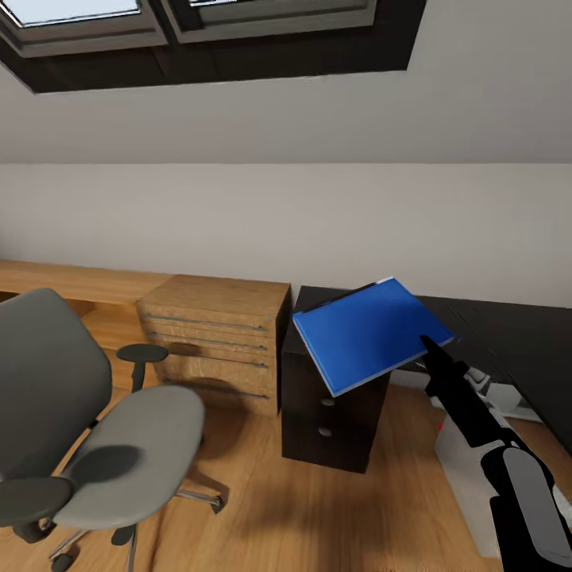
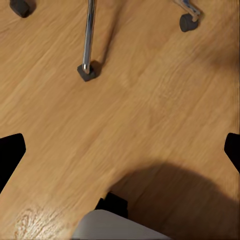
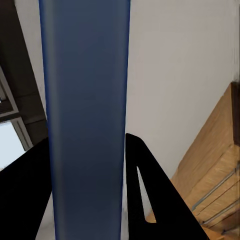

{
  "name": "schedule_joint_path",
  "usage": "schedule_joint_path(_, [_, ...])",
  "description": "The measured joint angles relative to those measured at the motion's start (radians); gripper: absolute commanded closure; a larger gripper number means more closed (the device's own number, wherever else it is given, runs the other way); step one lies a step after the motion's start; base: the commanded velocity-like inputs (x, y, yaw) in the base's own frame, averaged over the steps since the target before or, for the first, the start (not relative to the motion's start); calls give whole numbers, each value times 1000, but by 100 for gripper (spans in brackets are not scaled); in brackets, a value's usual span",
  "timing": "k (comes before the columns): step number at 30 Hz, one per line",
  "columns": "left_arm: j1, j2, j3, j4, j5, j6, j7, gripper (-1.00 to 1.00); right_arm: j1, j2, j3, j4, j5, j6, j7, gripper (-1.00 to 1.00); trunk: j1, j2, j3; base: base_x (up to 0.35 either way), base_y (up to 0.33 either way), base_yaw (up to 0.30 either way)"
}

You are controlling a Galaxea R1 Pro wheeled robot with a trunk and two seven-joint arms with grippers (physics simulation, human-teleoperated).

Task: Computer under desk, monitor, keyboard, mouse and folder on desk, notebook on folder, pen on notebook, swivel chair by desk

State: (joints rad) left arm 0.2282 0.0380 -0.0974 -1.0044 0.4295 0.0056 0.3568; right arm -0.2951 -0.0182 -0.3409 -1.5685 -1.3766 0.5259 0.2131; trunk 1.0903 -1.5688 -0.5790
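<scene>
- Head view: the blue folder (image 1: 370, 334) is off the chair (image 1: 95, 429) and up in the air, pinched at its right-hand corner by the right gripper (image 1: 435, 348). It hangs in front of the black desk (image 1: 516, 334), over the dark drawer unit (image 1: 334, 413).
- Right wrist view shows the folder (image 3: 85, 120) edge-on between the two fingers (image 3: 145, 190), so the pincer is clamped on it.
- Left gripper: the dark finger tips (image 2: 11, 155) sit at opposite sides of the left wrist view with bare floor (image 2: 150, 100) between, so it looks spread apart and empty.
- Progress, as far as I can tell: folder pickup done, drop-off on the desk not yet. The seat's bare. Can't see the monitor, keyboard, mouse, notebook or pen, so no idea about those. The chair is well apart from the desk, so that's left too.
- Orientation: folder's tilted, broad face up and toward the camera, far edge higher. Long axis runs from lower left to upper right across the head view.
</scene>
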Motion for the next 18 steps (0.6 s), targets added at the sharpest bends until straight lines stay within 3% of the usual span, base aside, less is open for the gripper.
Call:
schedule_joint_path(3, [0, 0, 0, 1, 1, -1, 0, -100, 0, 1, 2, 0, -1, 0, -7, 100, -12, 21, 9, 0, 0, -300])
schedule_joint_path(6, [0, -2, 0, 22, 0, -1, 0, -100, 0, 1, 34, 0, 0, -49, -28, 100, -23, 42, 19, 0, 0, -300])
schedule_joint_path(7, [-14, -5, -1, 48, 1, 1, -1, -100, 0, 2, 65, 0, 1, -70, -37, 100, -27, 49, 22, 0, 0, -300])
schedule_joint_path(9, [-43, -6, 0, 95, 1, 2, -2, -100, 0, 1, 82, 4, 3, -75, -38, 100, -35, 63, 28, 0, 0, -300])
schedule_joint_path(11, [-149, -6, 2, 256, 2, 0, -18, -100, 0, 0, 95, 1, 11, -77, -39, 100, -42, 77, 35, 0, 0, -300])
schedule_joint_path(13, [-211, -6, 3, 351, 3, -1, -44, -100, 0, 0, 100, -2, 15, -77, -39, 100, -50, 91, 41, 0, 0, -300])
schedule_joint_path(15, [-255, -7, 4, 414, 4, -1, -86, -100, 0, 0, 104, -3, 17, -77, -39, 100, -57, 105, 47, 0, 0, -299])
schedule_joint_path(18, [-277, -20, 3, 450, 1, -1, -119, -100, 0, 0, 107, -4, 18, -77, -39, 100, -69, 126, 57, 0, 0, -297])
